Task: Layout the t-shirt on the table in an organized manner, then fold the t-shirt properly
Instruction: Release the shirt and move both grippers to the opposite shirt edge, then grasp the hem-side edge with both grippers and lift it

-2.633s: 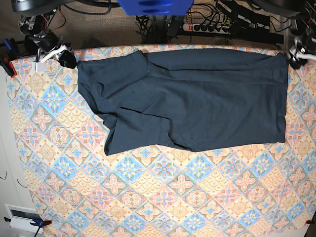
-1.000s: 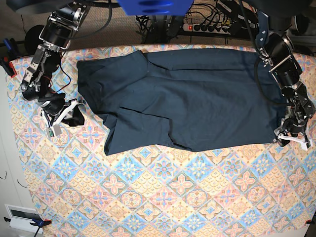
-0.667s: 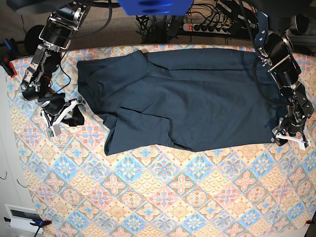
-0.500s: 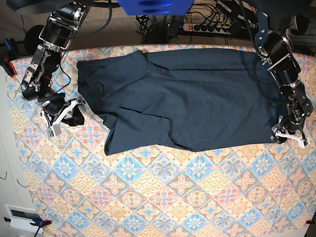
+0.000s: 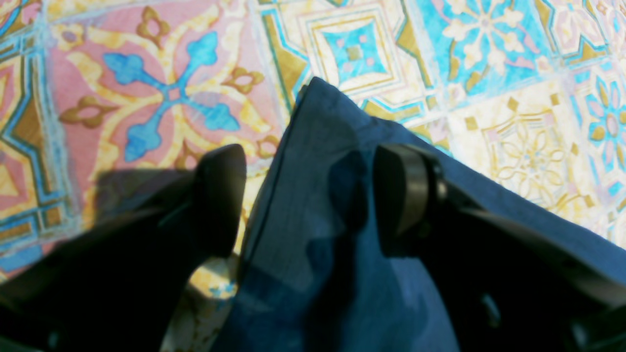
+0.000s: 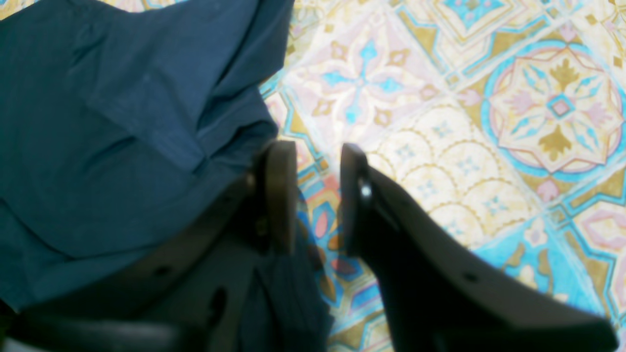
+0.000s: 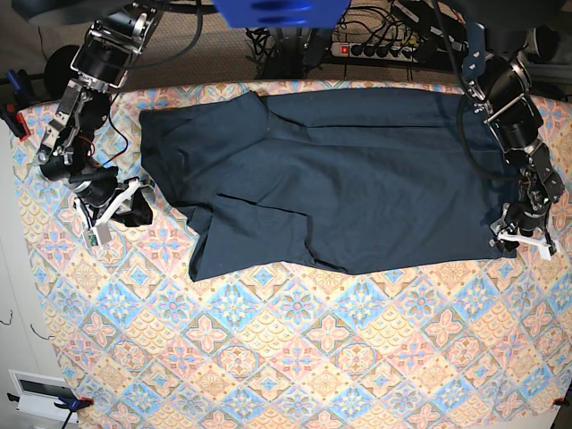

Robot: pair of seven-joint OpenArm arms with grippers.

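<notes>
Both arms bent low, left end effector astride t-shirt corner

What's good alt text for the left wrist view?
Open left claw straddles a corner of the navy shirt, one finger over the patterned table, the other over the fabric.

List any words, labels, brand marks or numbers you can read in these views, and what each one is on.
None can be read.
t-shirt: plain navy, no print or label showing in any view.
table: the cloth carries only tile and floral patterns, no lettering.
power strip: behind the table, any markings too small to read.
</notes>
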